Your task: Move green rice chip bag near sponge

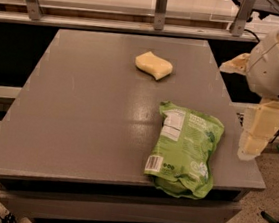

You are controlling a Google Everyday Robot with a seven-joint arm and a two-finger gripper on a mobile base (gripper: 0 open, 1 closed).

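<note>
The green rice chip bag [185,149] lies flat on the grey table [79,106] near its front right corner, with its white label and barcode facing up. The sponge [154,65] is pale yellow with wavy sides and lies towards the back of the table, well apart from the bag. My gripper [256,133] hangs at the right edge of the view, just past the table's right edge, beside the bag and a little above table height. It holds nothing that I can see.
A metal rail with upright posts [160,7] runs behind the table. A dark gap lies behind and to the left of the table. Speckled floor [270,199] and cables show to the right.
</note>
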